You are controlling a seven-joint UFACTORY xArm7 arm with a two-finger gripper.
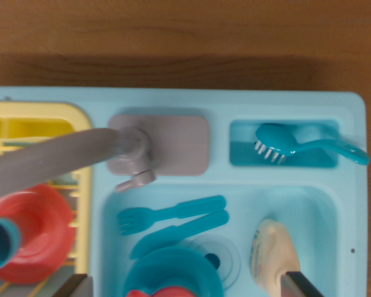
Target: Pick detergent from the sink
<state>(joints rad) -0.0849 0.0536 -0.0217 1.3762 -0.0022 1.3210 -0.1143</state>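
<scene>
The detergent [273, 255], a cream bottle, lies in the sink [321, 204] basin at the wrist view's lower right, its long axis running roughly up and down the picture, tilted slightly. The tool [188, 286] shows only as two dark fingertips at the bottom edge, spread wide and holding nothing. One fingertip [300, 283] overlaps the bottle's lower end; the bottle sits off-centre toward it, beside the fork [170, 212] and knife [179, 233].

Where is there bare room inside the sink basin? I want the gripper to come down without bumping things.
In the basin, one bare strip lies between the fork and the detergent bottle, around the drain; another lies along the back wall above the bottle. The basin's left half is crowded: fork, knife, blue plate.
</scene>
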